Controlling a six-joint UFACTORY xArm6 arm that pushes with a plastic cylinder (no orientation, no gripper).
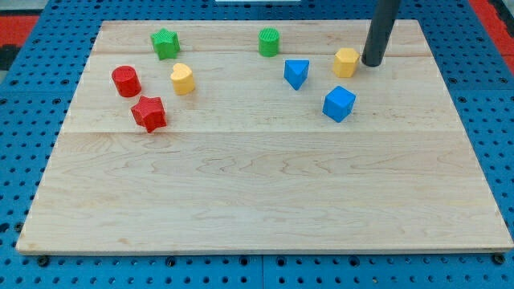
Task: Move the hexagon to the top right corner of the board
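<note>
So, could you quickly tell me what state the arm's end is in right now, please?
No claw: the arm ends in a bare rod holding nothing.
My tip rests on the board just to the view's right of the yellow hexagon.

Pale wooden board (265, 201) on blue pegboard (24, 32); red cylinder (126, 81) and star (148, 113); green star (165, 43) and cylinder (269, 42); yellow heart (183, 79) and hexagon (346, 62); two blue blocks (296, 73); dark rod (381, 32).

This looks like a robotics lab bench. A pale wooden board (265, 185) lies on a blue perforated metal pegboard table (24, 96), whose regular grid of holes surrounds the board on all sides, with red surface (494, 16) beyond the board's upper-right corner.
</note>
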